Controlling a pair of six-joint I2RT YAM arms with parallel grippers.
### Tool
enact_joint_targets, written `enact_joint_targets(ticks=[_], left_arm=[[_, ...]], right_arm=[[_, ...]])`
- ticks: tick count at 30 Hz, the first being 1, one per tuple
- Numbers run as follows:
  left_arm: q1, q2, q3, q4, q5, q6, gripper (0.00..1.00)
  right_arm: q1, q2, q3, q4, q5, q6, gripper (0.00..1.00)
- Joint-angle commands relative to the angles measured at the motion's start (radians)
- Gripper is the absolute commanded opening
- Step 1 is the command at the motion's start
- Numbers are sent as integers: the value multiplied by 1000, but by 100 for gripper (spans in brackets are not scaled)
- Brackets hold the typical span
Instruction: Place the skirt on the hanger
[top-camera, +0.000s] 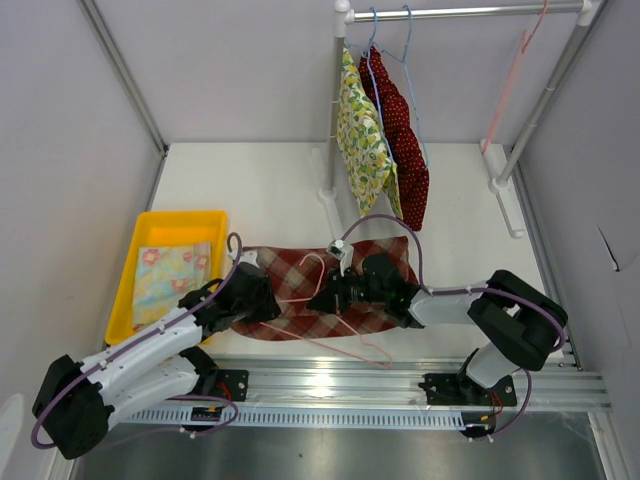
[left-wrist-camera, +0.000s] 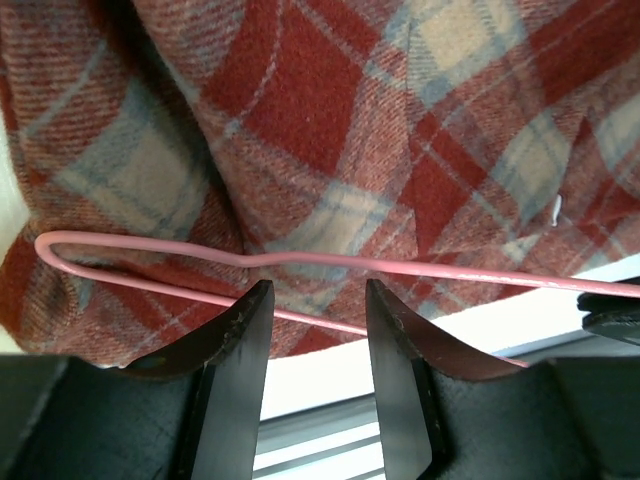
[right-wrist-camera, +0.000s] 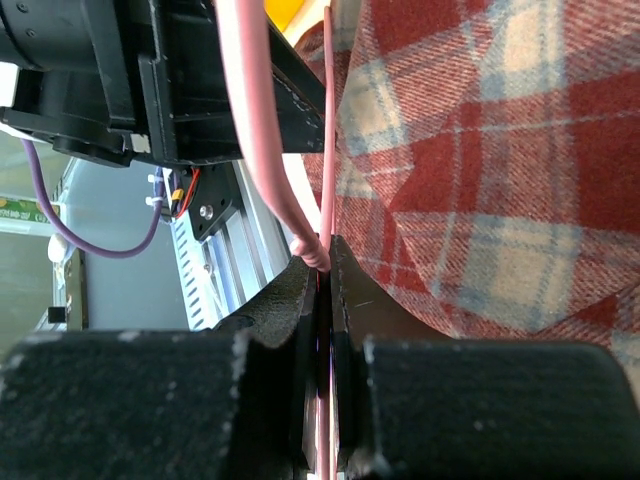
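Skirt (top-camera: 385, 252) is lying flat on table (top-camera: 250, 190) in top view, under both jaw pairs. Pink hanger (top-camera: 345, 347) is held up over cloth, not threaded in.

Left wrist view: left gripper (left-wrist-camera: 315, 350) is keeping jaws apart, gripping nothing. Thin hanger wire is crossing gap between them, skirt just beyond tips.

Right wrist view: right gripper (right-wrist-camera: 322, 290) is pinching hanger wire, jaws pressed together on it, skirt just beside them.

Judgement: task is only beginning; skirt not yet on hanger.

I see yellow tray (top-camera: 128, 278), left edge, floral cloth (top-camera: 170, 275) inside | rack (top-camera: 470, 12), far edge | yellow floral garment (top-camera: 360, 135), red dotted garment (top-camera: 408, 155) hung on it
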Motion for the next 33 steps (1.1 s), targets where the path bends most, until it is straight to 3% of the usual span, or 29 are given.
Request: enact_joint_targets(ticks=[1,14,18,22,25,33], left_arm=[[-13,24,-10,58,-48,-31,47],[-26,94,-29,105,-114,-39,48],[-30,107,-24,121,-117,-36,37],[-30,99,17,96,-113,-19,13],[-30,84,66,66,-107,4,0],[-30,78,168,-26,-50,41,0]], right_arm=[[-16,21,-4,60,-3,0,0],[-34,41,-5,80,-27,2,0],[-37,46,-5,86,-29,5,0],[-37,49,-1,85,-35,6,0],[-42,50,7,85,-47,12,0],[-77,55,15,169,-119,80,0]])
